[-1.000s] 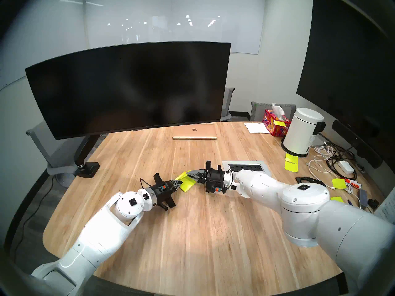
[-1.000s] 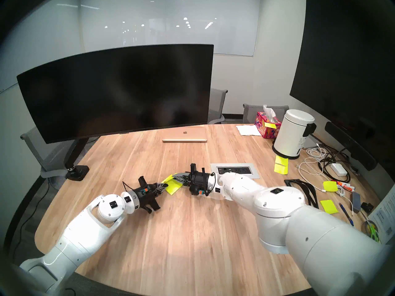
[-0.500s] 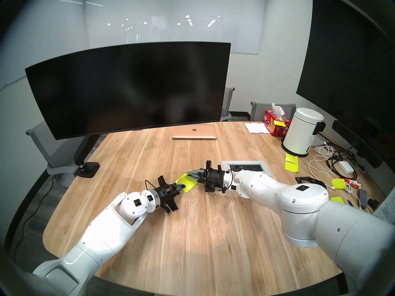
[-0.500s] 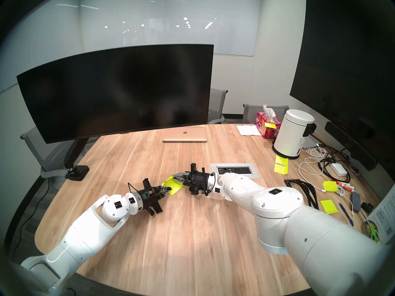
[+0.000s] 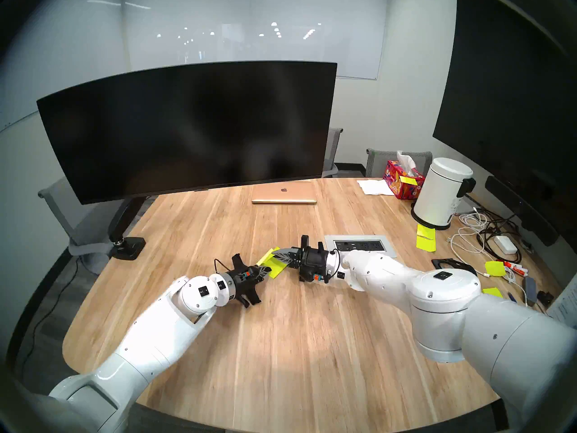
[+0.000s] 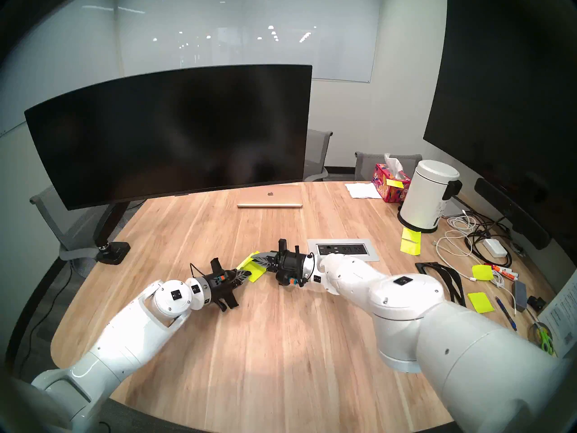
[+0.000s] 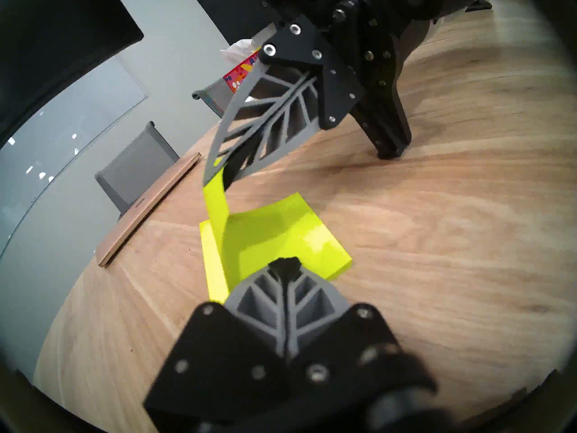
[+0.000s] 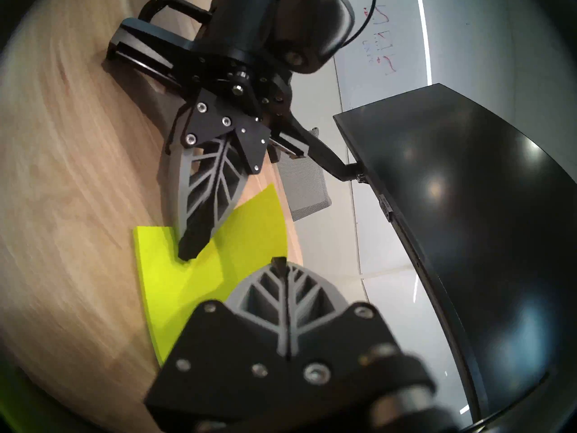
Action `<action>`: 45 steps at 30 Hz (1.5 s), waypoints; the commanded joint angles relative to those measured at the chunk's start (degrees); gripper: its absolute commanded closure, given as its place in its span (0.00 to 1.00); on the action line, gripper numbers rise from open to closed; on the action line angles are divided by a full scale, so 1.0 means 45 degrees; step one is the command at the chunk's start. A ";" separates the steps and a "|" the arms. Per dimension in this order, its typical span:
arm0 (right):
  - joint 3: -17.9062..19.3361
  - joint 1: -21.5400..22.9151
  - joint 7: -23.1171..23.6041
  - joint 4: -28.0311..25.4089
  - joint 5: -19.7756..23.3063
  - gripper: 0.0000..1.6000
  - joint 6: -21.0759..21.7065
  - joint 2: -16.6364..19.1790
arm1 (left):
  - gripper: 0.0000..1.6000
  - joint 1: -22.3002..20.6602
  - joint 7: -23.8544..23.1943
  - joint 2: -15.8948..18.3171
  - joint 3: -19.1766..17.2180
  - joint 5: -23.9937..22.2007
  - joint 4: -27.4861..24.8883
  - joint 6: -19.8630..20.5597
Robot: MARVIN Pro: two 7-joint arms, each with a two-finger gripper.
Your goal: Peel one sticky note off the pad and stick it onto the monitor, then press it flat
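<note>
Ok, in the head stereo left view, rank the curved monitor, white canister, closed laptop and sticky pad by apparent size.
1. monitor
2. white canister
3. closed laptop, foreshortened and farther off, so close to the canister
4. pad, partly hidden by the left gripper and right gripper

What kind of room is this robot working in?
Most likely an office meeting room: a big wooden table with built-in power sockets, mesh chairs around it, a whiteboard and a large wall screen.
</note>
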 commanded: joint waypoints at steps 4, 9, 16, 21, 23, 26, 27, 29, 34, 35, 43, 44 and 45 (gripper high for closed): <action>0.0157 0.0741 -0.1005 -0.0790 -0.0042 1.00 0.0018 0.0275 | 1.00 0.0501 -0.0328 0.0354 0.0097 -0.0094 0.0177 0.0147; 0.0279 0.0924 -0.1215 -0.0976 -0.0030 1.00 0.0018 0.0337 | 1.00 0.0594 -0.0429 0.0382 0.0172 -0.0157 0.0139 0.0126; 0.0444 0.1222 -0.1599 -0.1604 -0.0152 1.00 0.0018 0.0753 | 1.00 0.0765 -0.0395 0.0418 0.0186 -0.0274 -0.0020 0.0176; 0.0495 0.1248 -0.1704 -0.2074 -0.0258 1.00 0.0018 0.1048 | 1.00 0.0898 -0.0261 0.0424 0.0127 -0.0347 -0.0138 0.0243; 0.0528 0.1248 -0.1725 -0.2344 -0.0316 1.00 0.0018 0.1220 | 1.00 0.0956 -0.0218 0.0432 0.0114 -0.0376 -0.0239 0.0290; 0.0566 0.1253 -0.1731 -0.2722 -0.0395 1.00 0.0018 0.1451 | 1.00 0.1085 -0.0147 0.0455 0.0071 -0.0438 -0.0459 0.0359; 0.0580 0.1265 -0.1733 -0.2885 -0.0433 1.00 0.0018 0.1547 | 1.00 0.1175 -0.0094 0.0488 0.0017 -0.0493 -0.0605 0.0350; 0.0649 0.1281 -0.1698 -0.3294 -0.0536 1.00 0.0018 0.1791 | 1.00 0.1451 0.0128 0.0570 -0.0199 -0.0671 -0.1037 0.0428; 0.0761 0.1282 -0.1597 -0.3706 -0.0647 1.00 0.0018 0.2041 | 0.00 0.2068 0.0592 0.0754 -0.0667 -0.1059 -0.1928 0.0485; 0.0794 0.1265 -0.1566 -0.3763 -0.0665 1.00 0.0018 0.2083 | 0.00 0.2285 0.0919 0.0744 -0.0872 -0.1198 -0.2153 0.0458; 0.1065 0.1170 -0.1394 -0.4059 -0.0716 1.00 0.0083 0.2274 | 0.00 0.3467 0.2455 0.0864 -0.2223 -0.2452 -0.3605 0.0520; 0.1099 0.1160 -0.1375 -0.4111 -0.0720 1.00 0.0100 0.2304 | 0.00 0.3680 0.2636 0.0828 -0.2459 -0.2630 -0.3828 0.0564; 0.1130 0.1145 -0.1355 -0.4130 -0.0705 1.00 0.0114 0.2314 | 0.00 0.3892 0.3007 0.0743 -0.2735 -0.2650 -0.4011 0.0449</action>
